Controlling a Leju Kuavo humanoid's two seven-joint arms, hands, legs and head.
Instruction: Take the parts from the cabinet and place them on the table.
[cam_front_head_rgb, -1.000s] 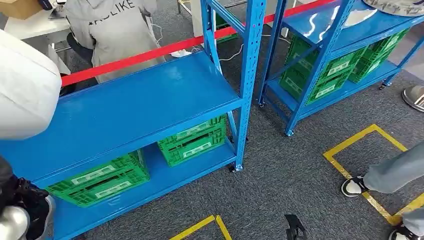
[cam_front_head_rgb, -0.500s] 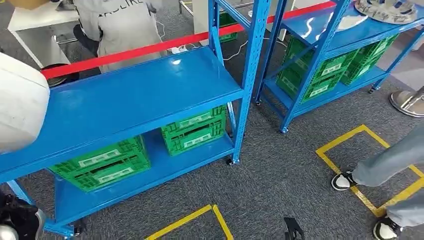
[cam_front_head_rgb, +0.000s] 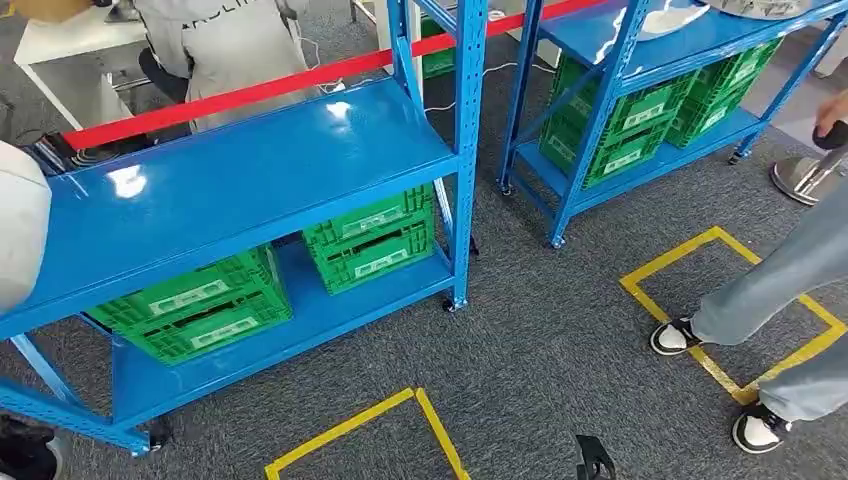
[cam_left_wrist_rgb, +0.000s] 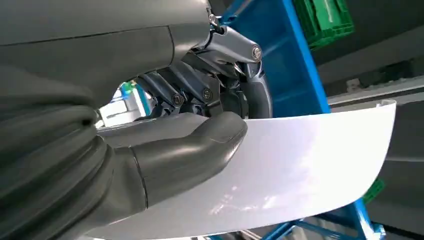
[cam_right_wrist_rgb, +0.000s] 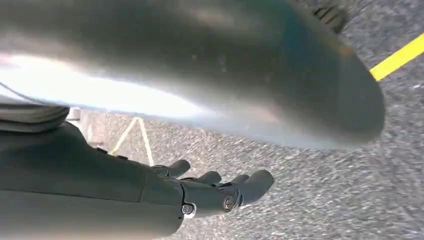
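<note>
Left wrist view: my left hand (cam_left_wrist_rgb: 165, 145) clamps a curved white part (cam_left_wrist_rgb: 310, 165), thumb pressed flat on it. My right hand (cam_right_wrist_rgb: 200, 192) hangs loose, holding nothing. Carry step, I judge: blue cabinet (cam_front_head_rgb: 260, 170) at eleven o'clock; next, find the surface.

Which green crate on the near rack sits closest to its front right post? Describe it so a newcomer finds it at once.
Start at the near blue rack, the big one at left in the head view. On its bottom shelf stand two stacks of green crates; take the right stack, beside the front right post. Its lower crate, unlike the left stack, sits nearest that post.
</note>
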